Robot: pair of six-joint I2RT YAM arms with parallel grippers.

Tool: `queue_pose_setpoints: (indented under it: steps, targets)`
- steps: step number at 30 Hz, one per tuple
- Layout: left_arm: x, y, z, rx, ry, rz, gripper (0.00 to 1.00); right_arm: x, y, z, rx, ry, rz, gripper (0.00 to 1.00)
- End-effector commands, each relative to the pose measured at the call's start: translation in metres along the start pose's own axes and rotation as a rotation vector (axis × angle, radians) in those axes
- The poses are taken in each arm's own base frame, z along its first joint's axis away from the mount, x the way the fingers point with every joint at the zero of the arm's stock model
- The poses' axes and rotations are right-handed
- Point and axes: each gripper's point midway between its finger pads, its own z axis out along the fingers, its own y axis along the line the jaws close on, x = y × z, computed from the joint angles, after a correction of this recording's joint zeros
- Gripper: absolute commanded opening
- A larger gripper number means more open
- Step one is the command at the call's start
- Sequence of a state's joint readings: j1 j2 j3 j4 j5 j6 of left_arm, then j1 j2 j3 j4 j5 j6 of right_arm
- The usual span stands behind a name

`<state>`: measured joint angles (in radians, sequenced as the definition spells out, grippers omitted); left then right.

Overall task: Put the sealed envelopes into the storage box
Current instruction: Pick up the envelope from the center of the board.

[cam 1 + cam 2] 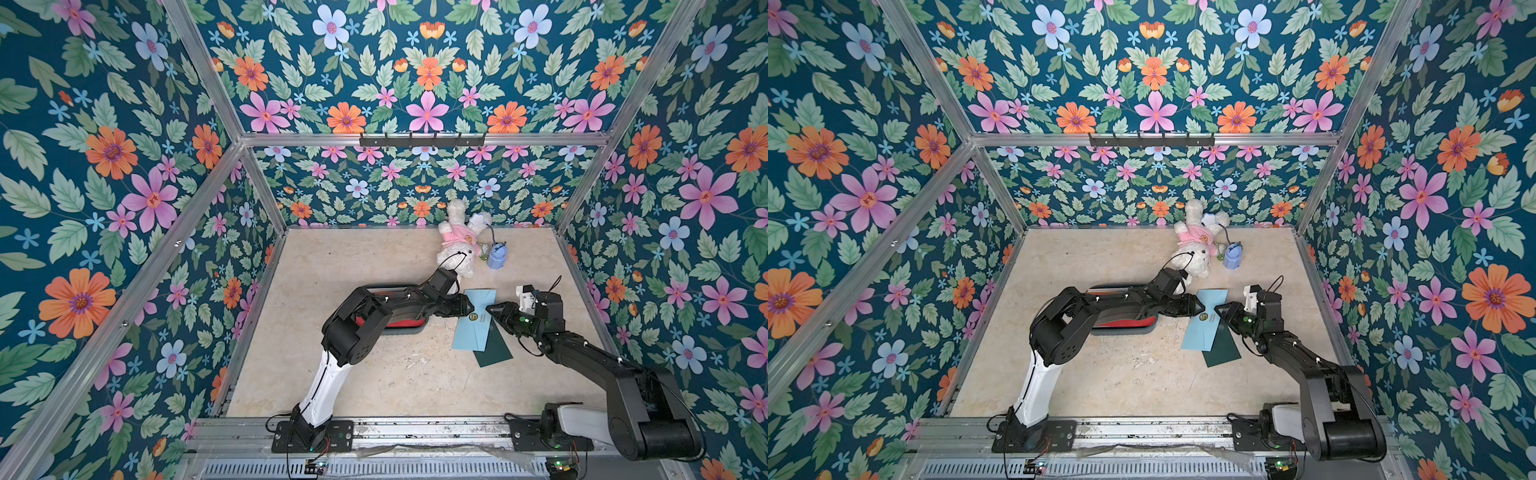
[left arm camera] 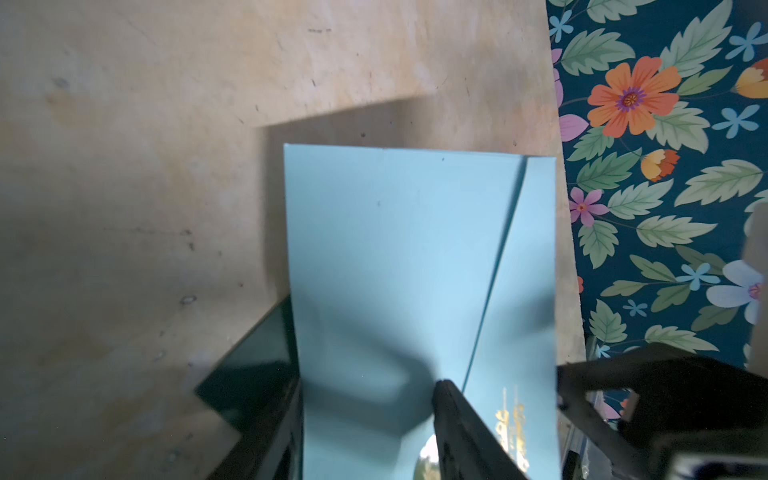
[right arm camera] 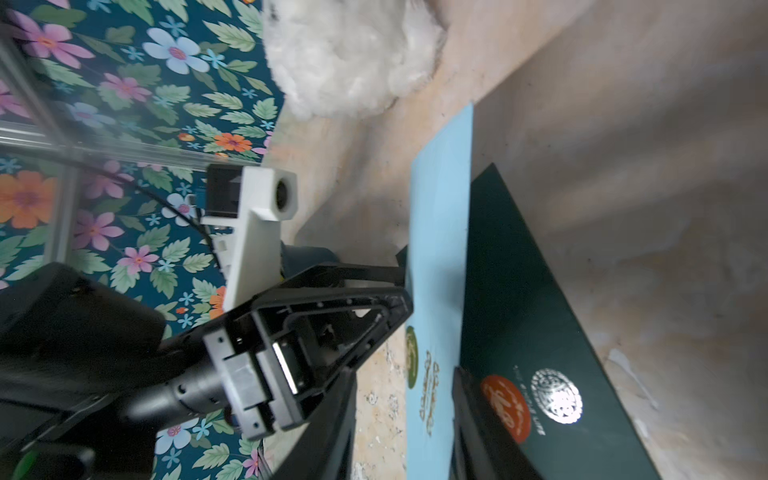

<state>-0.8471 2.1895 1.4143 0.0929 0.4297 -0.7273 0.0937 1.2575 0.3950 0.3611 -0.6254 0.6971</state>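
Right wrist view showed the right gripper (image 3: 405,374) with its jaws spread, one on each side of a light blue rectangular paper envelope (image 3: 440,208), and not visibly nipping it. That envelope overlapped a dark green paper envelope (image 3: 519,291) on the beige stone-patterned table (image 1: 374,374), both lying on the robot's right side of the table.

The left gripper (image 1: 467,309) met the blue envelope at its opposite long edge. In the left wrist view one of its fingers (image 2: 457,415) crossed the blue face and the other sat beside the edge. They were parted, but whether they bore on the paper could not be told.

In both top views the shallow dark teal plastic storage box (image 1: 405,331), with a red envelope (image 1: 405,323) already inside, lay to the robot's left of the pair, under the left forearm. The blue envelope's long axis ran roughly front to back and the box's side to side. The carry therefore probably needed about a quarter turn, and the left arm was the nearer one.
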Motion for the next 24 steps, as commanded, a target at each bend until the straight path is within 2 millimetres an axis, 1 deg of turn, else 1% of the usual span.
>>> queue_pose_setpoints:
  steps: [1, 6, 11, 13, 19, 24]
  targets:
    - [0.033, 0.037, 0.005, -0.128, 0.102, -0.059, 0.56, -0.003, 0.023, -0.006, -0.112, -0.023, -0.02, 0.43]
    - [0.034, 0.037, 0.005, -0.127, 0.103, -0.061, 0.56, 0.007, 0.024, -0.007, -0.16, -0.008, 0.0, 0.42]
    - [0.035, 0.036, 0.006, -0.117, 0.105, -0.068, 0.57, 0.011, 0.012, -0.001, -0.131, 0.007, 0.051, 0.39]
    - [0.035, 0.036, 0.006, -0.113, 0.104, -0.07, 0.57, 0.011, 0.012, 0.001, -0.135, 0.017, 0.066, 0.39]
    - [0.038, 0.037, 0.007, -0.111, 0.109, -0.074, 0.57, 0.005, 0.02, 0.003, -0.173, 0.007, 0.085, 0.39]
    - [0.039, 0.036, 0.008, -0.103, 0.111, -0.081, 0.57, -0.004, 0.034, -0.002, -0.223, -0.027, 0.095, 0.42]
